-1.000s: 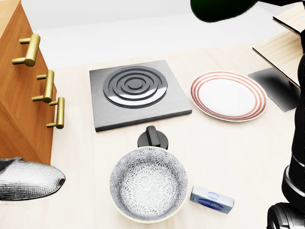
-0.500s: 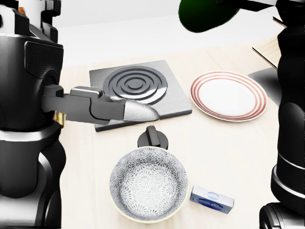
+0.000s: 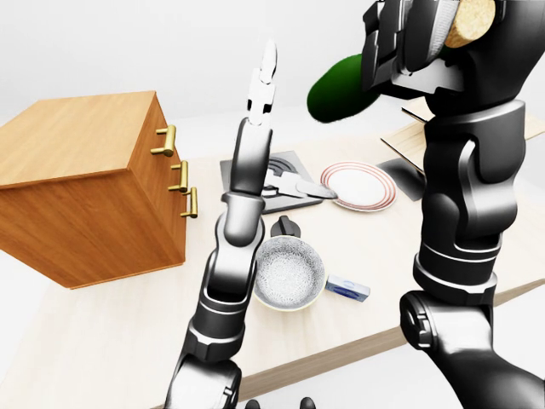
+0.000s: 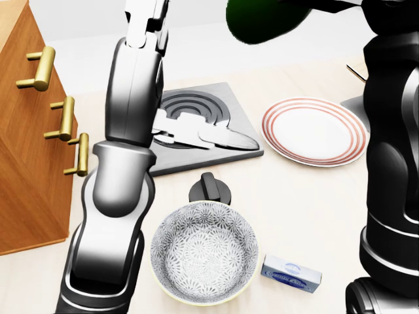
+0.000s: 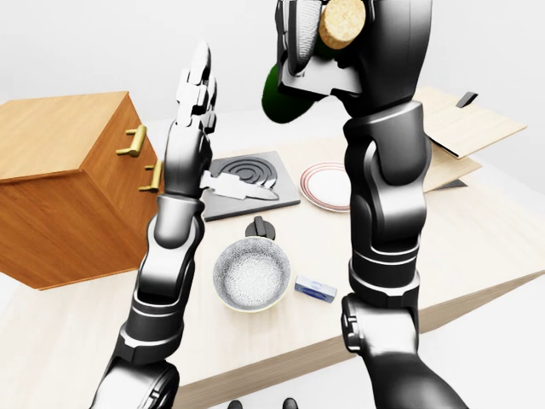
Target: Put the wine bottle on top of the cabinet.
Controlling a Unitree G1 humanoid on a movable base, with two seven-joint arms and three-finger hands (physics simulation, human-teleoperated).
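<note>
The bottle [image 3: 345, 83] is dark green glass with a tan cork [image 5: 341, 23] in its mouth, lying nearly level high at the top of the left-eye view, cork end toward the upper right. My right hand [image 3: 409, 47] is clamped round its neck, so the green body juts out to the left of my fingers. My left hand [image 3: 264, 81] stands raised at centre top, fingers straight and apart, holding nothing. The cabinet [image 3: 85, 183] sits at the left, well below the bottle. A small blue box [image 4: 291, 273] carries a label too blurred to read.
</note>
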